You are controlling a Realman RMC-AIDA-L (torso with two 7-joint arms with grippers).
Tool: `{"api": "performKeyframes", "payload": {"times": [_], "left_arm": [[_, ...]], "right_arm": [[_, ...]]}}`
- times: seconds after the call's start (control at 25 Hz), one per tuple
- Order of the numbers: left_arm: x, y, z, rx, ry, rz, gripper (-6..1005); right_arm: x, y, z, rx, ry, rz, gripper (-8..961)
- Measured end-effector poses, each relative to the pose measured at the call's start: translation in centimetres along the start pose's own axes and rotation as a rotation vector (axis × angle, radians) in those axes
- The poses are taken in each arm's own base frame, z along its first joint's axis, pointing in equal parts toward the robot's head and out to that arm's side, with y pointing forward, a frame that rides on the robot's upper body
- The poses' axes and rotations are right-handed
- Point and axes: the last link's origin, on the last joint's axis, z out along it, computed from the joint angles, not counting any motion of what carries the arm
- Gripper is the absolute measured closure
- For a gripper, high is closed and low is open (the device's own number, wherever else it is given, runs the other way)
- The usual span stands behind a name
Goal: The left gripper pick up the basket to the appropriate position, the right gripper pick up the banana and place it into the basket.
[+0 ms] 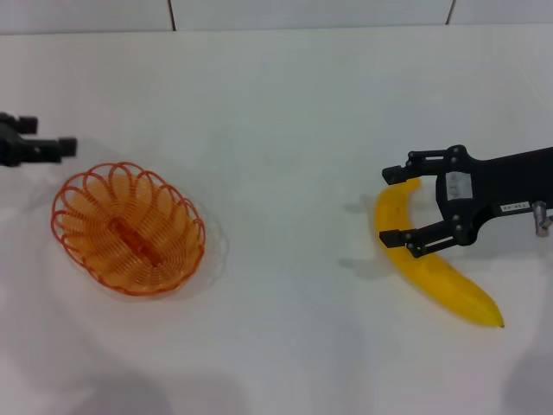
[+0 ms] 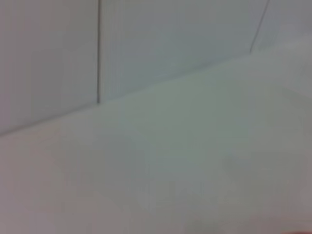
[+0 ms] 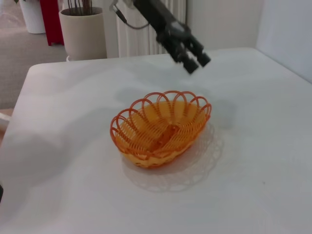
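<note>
White tabletop w/ basket (image 1: 128, 228) on robot's left, left gripper (image 1: 39, 147) moving just behind it, fingers unclear; right gripper (image 1: 399, 206) spread wide astride banana (image 1: 432, 270) near stem, so drop lower, centre, then close.

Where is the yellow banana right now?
In the head view, the curved yellow banana lies on the white table's right side, between the right end effector's open fingers.

A plain white surface (image 1: 276, 130) carries everything. Beyond its far edge, in the right wrist view, stand a beige pot (image 3: 83, 33) holding dark stems, a red object (image 3: 50, 20) and a white radiator (image 3: 141, 36).
</note>
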Motion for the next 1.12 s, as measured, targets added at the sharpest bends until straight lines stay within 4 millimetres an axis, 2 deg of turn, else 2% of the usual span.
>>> {"api": "performKeyframes", "payload": {"times": [0.2,0.88,1.12], "left_arm": [[-0.2,0.5,1.5,0.012,-0.063,0.022,145],[-0.6,1.6,4.4,-0.014,-0.167,0.033,152],[-1.2,1.4,4.8,0.003,-0.198,0.035,154]], "right_arm": [[0.0,-0.1,0.0,0.004,0.0,0.001,49],[0.1,-0.1,0.1,0.007,0.007,0.002,49],[0.3,-0.1,0.3,0.01,0.007,0.01,49]]}}
